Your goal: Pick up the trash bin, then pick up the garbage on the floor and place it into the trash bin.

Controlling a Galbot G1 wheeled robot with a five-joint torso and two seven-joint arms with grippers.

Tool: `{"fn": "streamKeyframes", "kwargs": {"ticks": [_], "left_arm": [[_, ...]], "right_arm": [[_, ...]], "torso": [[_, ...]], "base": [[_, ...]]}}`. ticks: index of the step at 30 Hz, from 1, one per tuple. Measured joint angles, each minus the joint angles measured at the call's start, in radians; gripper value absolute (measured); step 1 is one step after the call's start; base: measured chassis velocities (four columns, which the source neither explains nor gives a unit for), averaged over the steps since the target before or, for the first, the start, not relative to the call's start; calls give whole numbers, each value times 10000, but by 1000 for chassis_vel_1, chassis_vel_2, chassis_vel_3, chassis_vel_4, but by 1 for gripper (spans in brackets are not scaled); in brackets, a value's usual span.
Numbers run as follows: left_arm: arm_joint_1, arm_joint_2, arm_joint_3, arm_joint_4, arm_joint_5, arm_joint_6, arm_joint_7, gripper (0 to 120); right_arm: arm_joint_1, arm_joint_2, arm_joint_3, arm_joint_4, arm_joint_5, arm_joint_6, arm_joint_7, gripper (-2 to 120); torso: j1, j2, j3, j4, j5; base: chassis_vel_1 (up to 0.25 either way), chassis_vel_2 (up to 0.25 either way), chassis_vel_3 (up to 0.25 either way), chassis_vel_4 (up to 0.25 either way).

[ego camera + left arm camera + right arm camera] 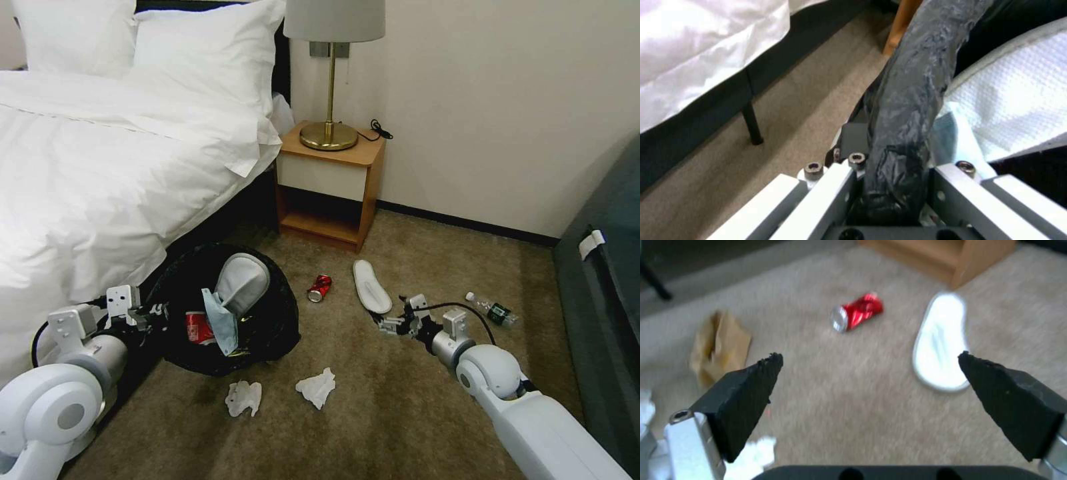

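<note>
Left end effector [896, 186] is pinched tight on the rim of the trash bin [267, 320], you can see the crinkly black bag squeezed between its two sides in the left wrist view. The bin sits by the edge of the bed [80, 187], and it's got a white slipper [241, 283], a pale blue mask [220, 323] and a red container [197, 327] in it. Right end effector [389, 325] is low over the carpet [400, 413] with its black pads [746, 386] spread wide, nothing between them. Just beyond its tip is the other white slipper [371, 285] lying sole up, and a bit further toward the bin is the crushed red can [319, 288]. A clear bottle [490, 309] lies on the far side of the right arm, near the dark furniture. Two white tissues [316, 387] sit on the carpet in front of the bin, and the right wrist view also catches a brown crumpled paper [720, 346] off beside the can. Nightstand [330, 183] with a brass lamp [330, 80] is against the wall behind.
</note>
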Motion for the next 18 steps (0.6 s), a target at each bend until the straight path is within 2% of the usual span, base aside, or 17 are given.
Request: {"fn": "streamKeyframes", "kwargs": {"ticks": [3,6,8,11,14,18], "left_arm": [[-230,148,68,-11,-203,0,-85,2],[-406,259,162,50,-282,0,-77,2],[-860,504,340,203,-487,0,-85,2],[-1005,579,362,220,-594,0,-127,2],[-1087,599,356,223,-649,0,-234,2],[-1117,579,372,219,-644,0,-238,2]], "right_arm": [[178,61,-167,-960,-359,465,-989,100],[237,107,-222,-1340,-604,680,-1345,100],[328,256,-336,-1896,-1098,962,-1893,100],[478,486,-555,-2294,-1378,1063,-2027,100],[748,1216,-984,-3083,-1894,1238,-2129,100],[876,1731,-1199,-3592,-2240,1369,-2183,100]], "torso": [[0,0,0,1,-1],[0,0,0,1,-2],[0,0,0,-3,-3],[0,0,1,-4,-3],[0,0,0,2,-3],[0,0,1,2,-1]], "base": [[0,0,0,0],[0,0,0,0],[0,0,0,0],[0,0,0,0],[0,0,0,0],[0,0,0,0]]}}
